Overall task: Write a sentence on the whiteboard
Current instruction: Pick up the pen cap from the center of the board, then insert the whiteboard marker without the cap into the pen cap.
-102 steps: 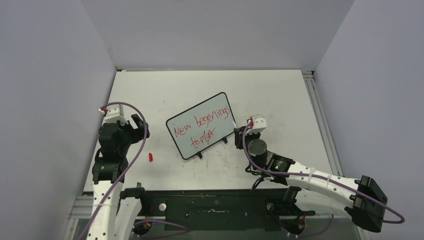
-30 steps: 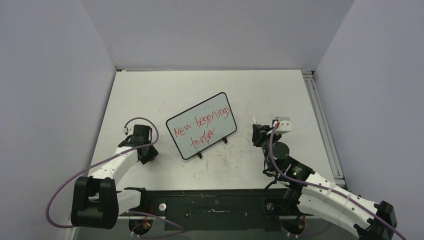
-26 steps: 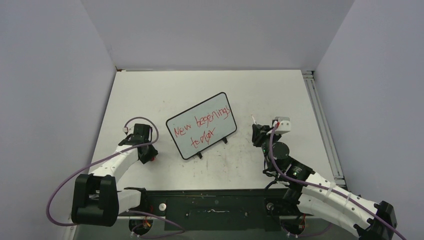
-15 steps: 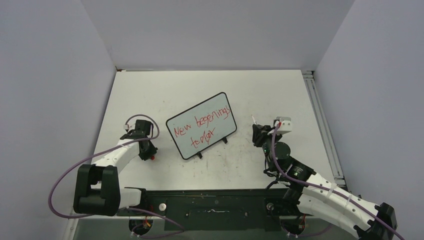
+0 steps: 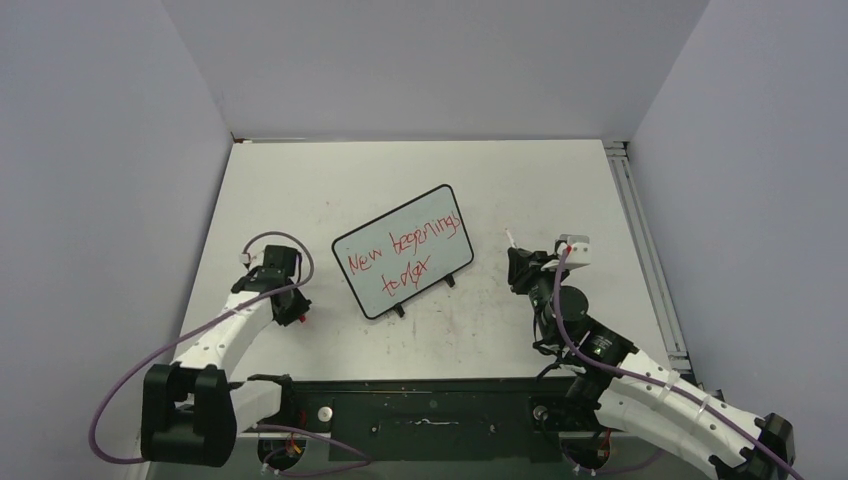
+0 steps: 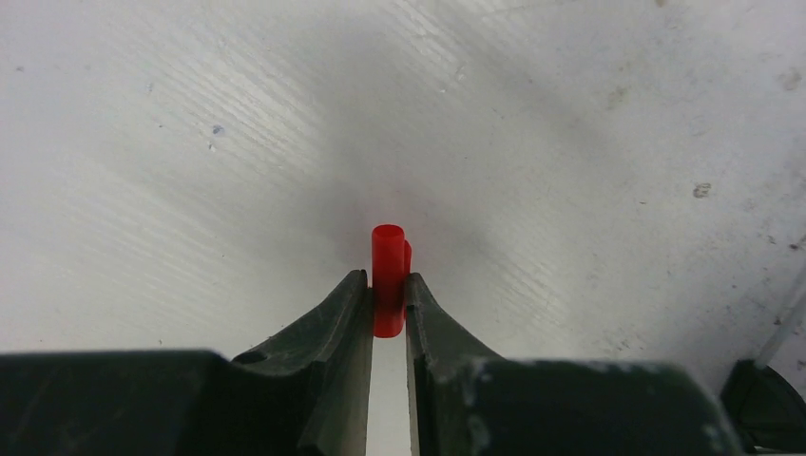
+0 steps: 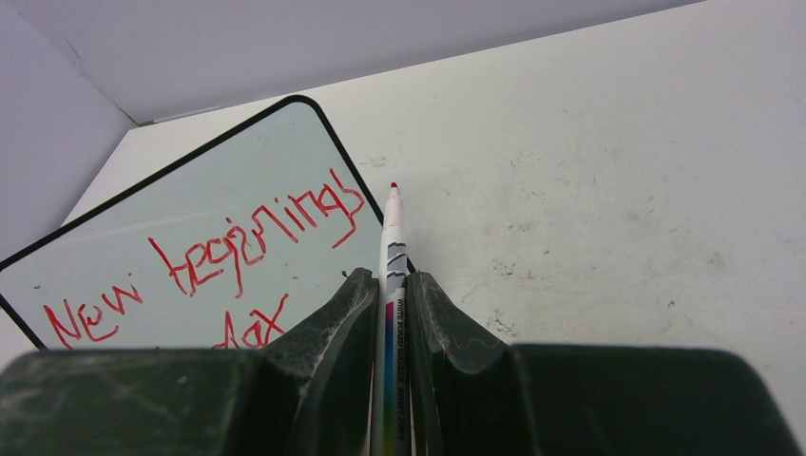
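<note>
Left wrist view has the left gripper (image 6: 388,288) clenched on a small red cap (image 6: 388,261) lying on its side; the cap's lower end shows between the fingers. From above only a red speck of it shows. The right gripper (image 7: 389,285) pinches a marker (image 7: 393,242), red tip up, its barrel mostly buried between the fingers. The whiteboard (image 5: 445,255) stands mid-table between the arms. In the right wrist view the sentence (image 5: 405,243) has its second line half hidden.
</note>
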Robot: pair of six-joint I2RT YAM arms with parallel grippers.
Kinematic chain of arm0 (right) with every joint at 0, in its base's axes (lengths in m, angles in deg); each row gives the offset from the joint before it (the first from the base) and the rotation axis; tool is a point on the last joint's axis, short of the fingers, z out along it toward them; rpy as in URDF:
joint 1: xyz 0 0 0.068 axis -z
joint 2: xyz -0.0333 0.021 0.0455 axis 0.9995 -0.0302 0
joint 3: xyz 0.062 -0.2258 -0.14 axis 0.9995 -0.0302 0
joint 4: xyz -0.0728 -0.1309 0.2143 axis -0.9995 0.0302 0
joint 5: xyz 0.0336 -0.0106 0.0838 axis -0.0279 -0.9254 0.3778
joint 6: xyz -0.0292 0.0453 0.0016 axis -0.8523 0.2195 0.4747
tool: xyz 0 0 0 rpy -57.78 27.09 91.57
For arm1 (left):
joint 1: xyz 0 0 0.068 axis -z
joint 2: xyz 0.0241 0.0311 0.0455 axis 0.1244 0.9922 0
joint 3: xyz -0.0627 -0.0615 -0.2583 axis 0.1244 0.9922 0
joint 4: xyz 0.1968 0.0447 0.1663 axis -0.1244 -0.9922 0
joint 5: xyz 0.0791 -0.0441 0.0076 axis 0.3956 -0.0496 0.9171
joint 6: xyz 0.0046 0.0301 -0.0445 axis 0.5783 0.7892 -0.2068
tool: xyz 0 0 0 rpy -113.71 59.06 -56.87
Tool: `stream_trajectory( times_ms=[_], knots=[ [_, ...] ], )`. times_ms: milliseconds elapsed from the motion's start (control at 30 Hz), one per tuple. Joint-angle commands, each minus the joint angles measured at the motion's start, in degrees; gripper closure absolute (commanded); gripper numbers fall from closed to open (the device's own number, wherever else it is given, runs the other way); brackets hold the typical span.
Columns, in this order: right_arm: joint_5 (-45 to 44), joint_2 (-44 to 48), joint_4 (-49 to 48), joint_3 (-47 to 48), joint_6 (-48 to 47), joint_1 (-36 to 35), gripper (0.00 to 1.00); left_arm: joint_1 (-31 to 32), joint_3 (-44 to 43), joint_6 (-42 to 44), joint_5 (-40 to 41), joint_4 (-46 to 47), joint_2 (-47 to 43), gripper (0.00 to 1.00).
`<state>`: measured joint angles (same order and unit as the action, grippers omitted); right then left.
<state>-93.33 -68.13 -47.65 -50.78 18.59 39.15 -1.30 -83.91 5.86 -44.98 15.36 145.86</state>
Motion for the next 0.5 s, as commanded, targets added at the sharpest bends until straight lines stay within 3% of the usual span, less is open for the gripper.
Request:
stream_trajectory(
  times_ms=[0, 467],
  knots=[
    [0.2, 0.2, -0.4, -0.2, 0.6, 0.3, 0.88, -0.5, -2.6, -0.1, 2.3, -3.2, -7.6, 1.0],
    [8.9, -1.9, 3.0, 2.6, 0.0, 1.3, 0.9, 2.2, -18.7, 17.6, -1.0, -7.0, -18.9, 1.0]
  ],
)
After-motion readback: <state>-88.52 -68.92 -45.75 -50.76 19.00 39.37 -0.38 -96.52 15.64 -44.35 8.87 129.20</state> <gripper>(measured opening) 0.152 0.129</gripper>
